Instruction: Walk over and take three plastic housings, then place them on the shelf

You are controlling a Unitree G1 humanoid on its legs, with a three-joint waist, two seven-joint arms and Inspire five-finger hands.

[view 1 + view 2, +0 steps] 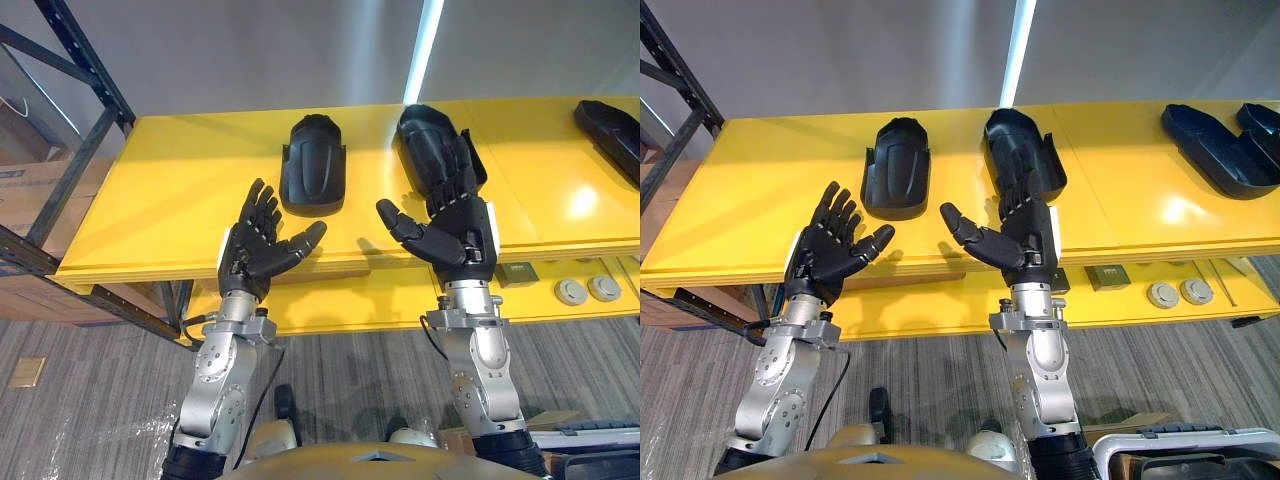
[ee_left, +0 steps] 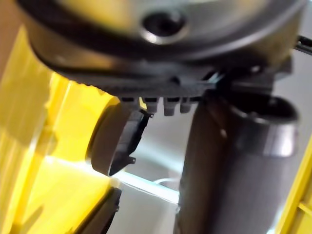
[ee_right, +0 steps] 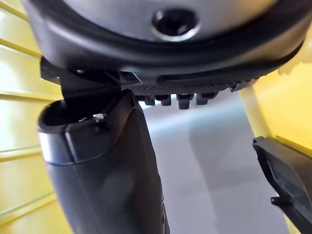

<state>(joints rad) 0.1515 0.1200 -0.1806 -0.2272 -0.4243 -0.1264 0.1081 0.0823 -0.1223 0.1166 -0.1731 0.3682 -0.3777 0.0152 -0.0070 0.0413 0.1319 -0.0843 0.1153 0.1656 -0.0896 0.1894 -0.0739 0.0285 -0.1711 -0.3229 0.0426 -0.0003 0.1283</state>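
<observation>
Two black plastic housings lie on the yellow shelf (image 1: 150, 200): one (image 1: 313, 163) near the middle, another (image 1: 425, 140) to its right, partly hidden behind my right hand (image 1: 455, 225). More black housings (image 1: 1220, 145) rest at the shelf's far right. My left hand (image 1: 258, 245) is raised at the shelf's front edge, below the middle housing, palm facing inward, fingers straight, holding nothing. My right hand is also open and holds nothing, its fingers reaching over the near end of the right housing.
A dark metal rack frame (image 1: 70, 130) stands at the left with cardboard boxes behind it. Under the shelf's right part sit two round white fittings (image 1: 588, 290) and a small square plate (image 1: 518, 272). Grey wood-pattern floor lies below.
</observation>
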